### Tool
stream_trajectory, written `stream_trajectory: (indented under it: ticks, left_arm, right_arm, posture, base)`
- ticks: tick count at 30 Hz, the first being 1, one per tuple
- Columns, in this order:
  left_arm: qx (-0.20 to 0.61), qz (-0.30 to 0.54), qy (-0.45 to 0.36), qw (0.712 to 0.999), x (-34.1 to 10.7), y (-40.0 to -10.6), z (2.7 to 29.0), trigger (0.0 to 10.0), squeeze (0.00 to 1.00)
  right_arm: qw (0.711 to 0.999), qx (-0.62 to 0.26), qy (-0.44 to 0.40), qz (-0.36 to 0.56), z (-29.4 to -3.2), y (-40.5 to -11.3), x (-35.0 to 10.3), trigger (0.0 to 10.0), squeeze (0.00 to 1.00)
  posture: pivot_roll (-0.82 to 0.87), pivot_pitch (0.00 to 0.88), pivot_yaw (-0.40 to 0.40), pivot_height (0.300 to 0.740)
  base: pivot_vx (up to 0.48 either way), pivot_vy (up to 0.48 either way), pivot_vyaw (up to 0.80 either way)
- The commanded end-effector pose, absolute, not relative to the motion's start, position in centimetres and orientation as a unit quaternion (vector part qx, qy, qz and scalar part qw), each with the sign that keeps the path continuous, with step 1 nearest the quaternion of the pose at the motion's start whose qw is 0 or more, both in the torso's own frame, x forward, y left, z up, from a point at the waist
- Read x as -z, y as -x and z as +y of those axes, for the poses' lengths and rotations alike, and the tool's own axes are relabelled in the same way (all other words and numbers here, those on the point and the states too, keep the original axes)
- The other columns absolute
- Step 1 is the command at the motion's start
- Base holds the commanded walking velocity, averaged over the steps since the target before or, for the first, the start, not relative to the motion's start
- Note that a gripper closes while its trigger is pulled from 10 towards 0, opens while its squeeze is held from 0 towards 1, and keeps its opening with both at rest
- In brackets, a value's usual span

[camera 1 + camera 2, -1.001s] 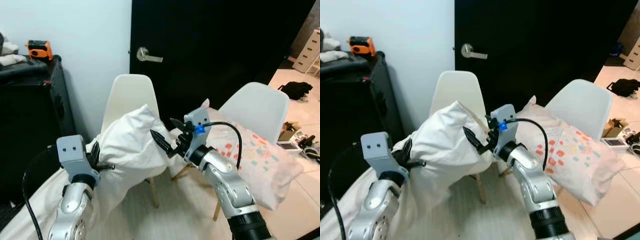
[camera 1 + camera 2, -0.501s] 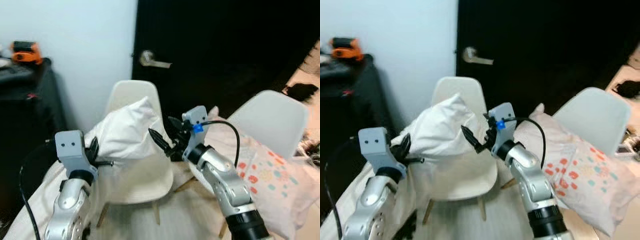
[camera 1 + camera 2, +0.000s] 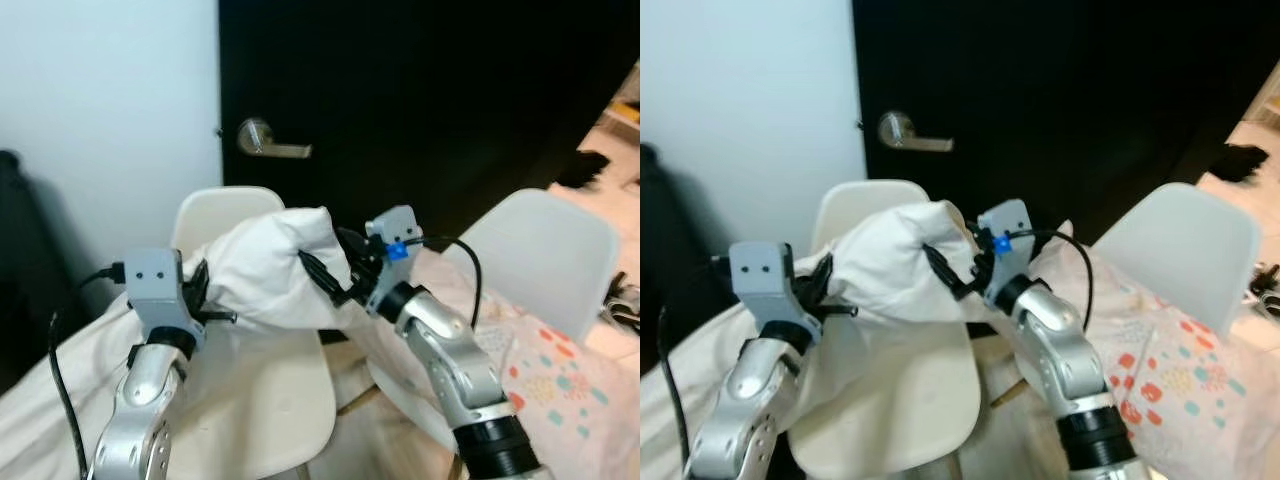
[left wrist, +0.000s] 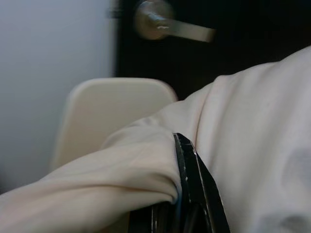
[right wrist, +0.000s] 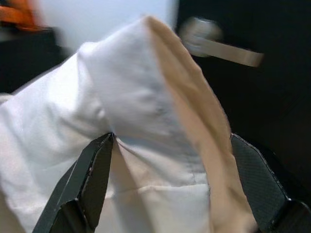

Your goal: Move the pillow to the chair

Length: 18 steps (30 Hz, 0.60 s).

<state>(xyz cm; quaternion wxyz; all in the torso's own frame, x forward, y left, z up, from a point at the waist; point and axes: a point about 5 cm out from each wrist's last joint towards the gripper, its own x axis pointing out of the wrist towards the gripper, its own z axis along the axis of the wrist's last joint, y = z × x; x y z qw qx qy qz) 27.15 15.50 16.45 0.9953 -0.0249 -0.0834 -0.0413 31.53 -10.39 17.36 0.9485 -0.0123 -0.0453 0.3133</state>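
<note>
Pillow (image 3: pixel 265 270) held up above chair (image 3: pixel 265 400) seat, before chair back. Left end effector (image 3: pixel 205 300) pinching pillow partway along, forearm raised from below. Right end effector (image 3: pixel 330 278) fingers spread astride pillow's right end, arm bent, reaching inward. Black door (image 3: pixel 420 100) behind.
</note>
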Motion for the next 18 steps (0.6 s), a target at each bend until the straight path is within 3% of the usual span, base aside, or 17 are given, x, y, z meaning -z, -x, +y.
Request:
stream_trajectory:
  ticks: [1, 10, 14, 18]
  left_arm:
    - [0.068, -0.13, 0.012, 0.989, -18.5, -27.0, 14.6, 10.0, 0.0]
    - [0.013, -0.136, -0.058, 0.989, -19.4, -27.8, 16.0, 10.0, 0.0]
    - [-0.023, -0.138, -0.177, 0.974, -19.4, -28.1, 17.2, 10.0, 0.0]
    - [-0.048, -0.126, -0.232, 0.963, -19.0, -28.5, 18.5, 10.0, 0.0]
  right_arm:
    - [0.949, -0.313, 0.015, -0.039, -10.4, -31.5, -17.1, 10.0, 0.0]
    - [0.949, -0.312, 0.0, -0.036, -10.5, -31.6, -17.1, 10.0, 0.0]
    - [0.952, -0.306, 0.006, -0.017, -10.5, -31.7, -16.8, 10.0, 0.0]
    - [0.952, -0.305, 0.007, -0.012, -10.5, -31.8, -16.7, 10.0, 0.0]
  posture:
    - [-0.03, 0.0, -0.1, 0.74]
    - [-0.03, 0.0, -0.099, 0.74]
    - [-0.03, 0.0, -0.101, 0.74]
    - [-0.03, 0.0, -0.101, 0.73]
  base:
    - [0.0, 0.0, -0.77]
    - [0.0, 0.0, -0.09]
    - [0.0, 0.0, 0.0]
    - [0.0, 0.0, 0.0]
